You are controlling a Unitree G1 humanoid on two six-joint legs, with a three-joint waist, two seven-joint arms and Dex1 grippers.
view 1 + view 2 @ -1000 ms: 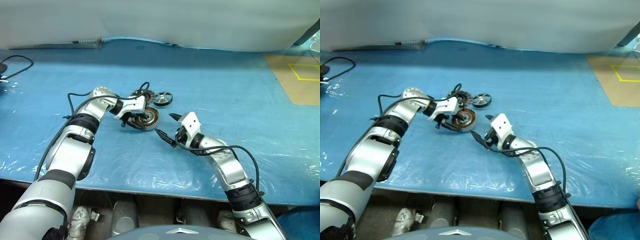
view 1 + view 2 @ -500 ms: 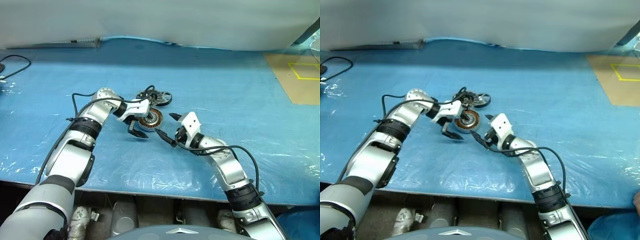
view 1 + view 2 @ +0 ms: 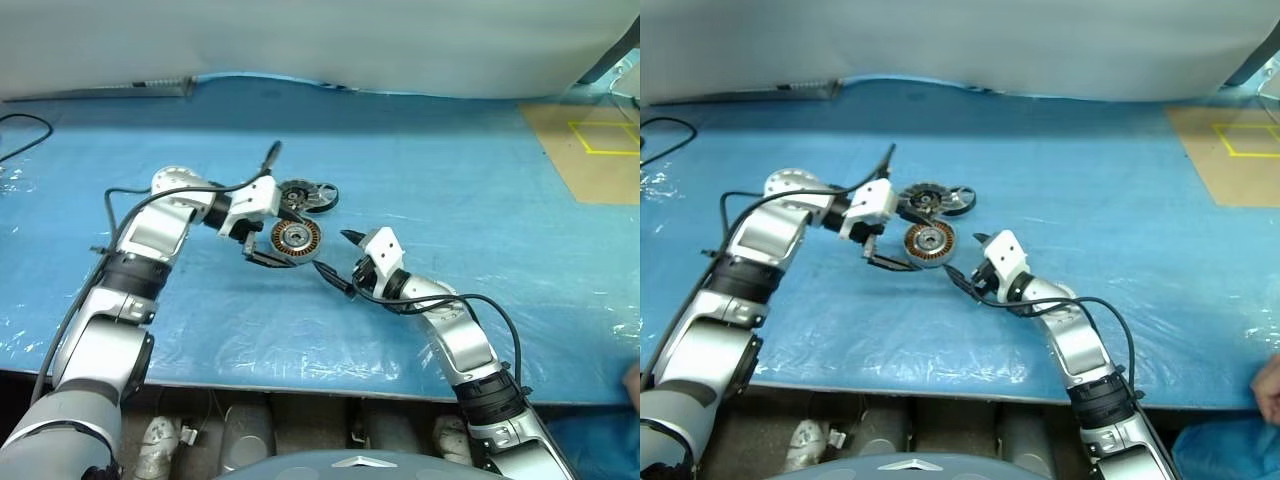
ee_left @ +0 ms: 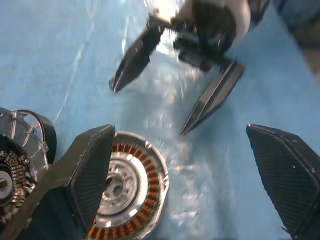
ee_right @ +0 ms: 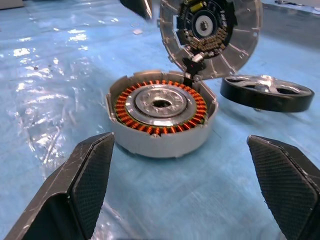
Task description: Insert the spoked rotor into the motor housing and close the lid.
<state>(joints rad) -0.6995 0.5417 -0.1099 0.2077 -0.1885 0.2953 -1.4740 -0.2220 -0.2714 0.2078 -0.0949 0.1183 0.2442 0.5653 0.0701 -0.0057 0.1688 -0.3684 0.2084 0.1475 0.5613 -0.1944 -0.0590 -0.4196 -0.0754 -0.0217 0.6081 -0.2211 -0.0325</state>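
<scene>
Both the left gripper (image 3: 262,208) and right gripper (image 3: 334,254) gape wide, empty. Mid-table, the motor housing (image 5: 161,111) sits flat, axis upright, windings up. Its lid (image 5: 211,31) stands raised behind it; the spoked rotor (image 5: 267,92) lies flat beside. A nudge could drop the lid prematurely.

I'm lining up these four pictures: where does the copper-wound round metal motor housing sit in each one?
Left eye view: copper-wound round metal motor housing, centre, on the blue sheet.
Right eye view: left of centre.
Left wrist view: bottom, partly behind a black finger.
Right wrist view: middle.
Shared landmark: the black-rimmed spoked rotor beside it.
</scene>
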